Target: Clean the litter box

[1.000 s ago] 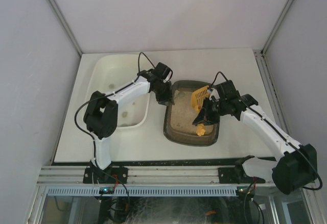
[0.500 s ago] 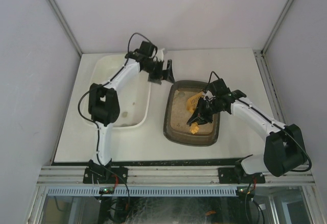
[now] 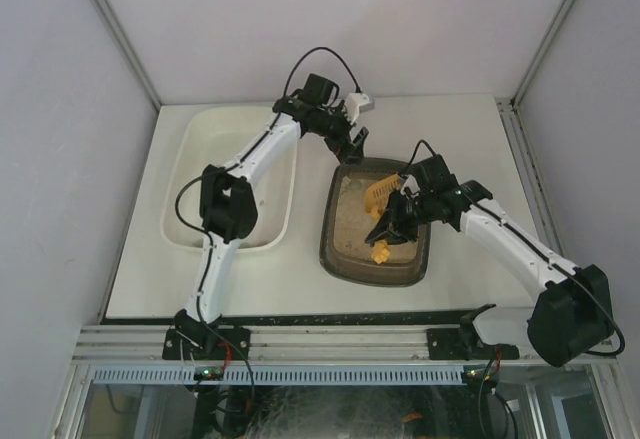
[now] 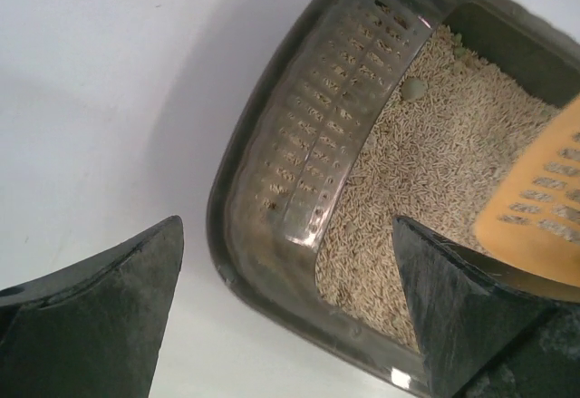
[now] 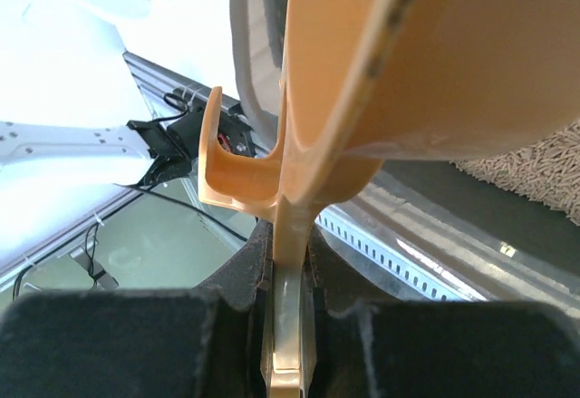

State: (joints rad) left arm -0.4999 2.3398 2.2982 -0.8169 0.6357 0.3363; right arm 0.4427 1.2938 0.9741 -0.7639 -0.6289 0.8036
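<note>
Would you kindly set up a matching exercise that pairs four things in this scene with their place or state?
Things:
1. litter box
2. orange scoop
3. white tub
4. left gripper

Places or states:
A. clamped in the right gripper
B. open, over the litter box's far rim
C. holds beige litter
D. left of the litter box

Pairs: 1-C, 2-A, 3-D, 4-B

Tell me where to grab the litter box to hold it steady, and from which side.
Take the litter box by its far-left corner wall, from above, one finger inside and one outside. The wall stands upright under a thin lip, and the open left end effector hangs over it. The orange scoop fills the middle.
</note>
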